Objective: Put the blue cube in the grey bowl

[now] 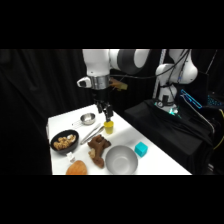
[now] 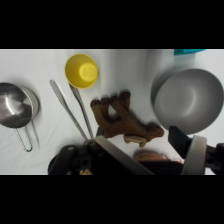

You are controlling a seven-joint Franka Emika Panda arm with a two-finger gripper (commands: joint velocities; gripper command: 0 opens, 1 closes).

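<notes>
Side view: we see the tool [image 1: 105, 111] above the bench [image 1: 160, 162], fingers seemingly open and empty; smooth teal blue cube [image 1: 141, 149] beside the round matte grey bowl [image 1: 121, 160].

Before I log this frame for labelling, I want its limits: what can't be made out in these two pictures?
- Blue cube, wrist view: only a sliver shows, cut off by the top edge.
- Tool, side view: too small and dark to tell whether it is open.
- Black bowl, side view: its food is too blurred to name.
- Brown object, wrist view: its lower part is hidden behind the tool's linkage.
</notes>
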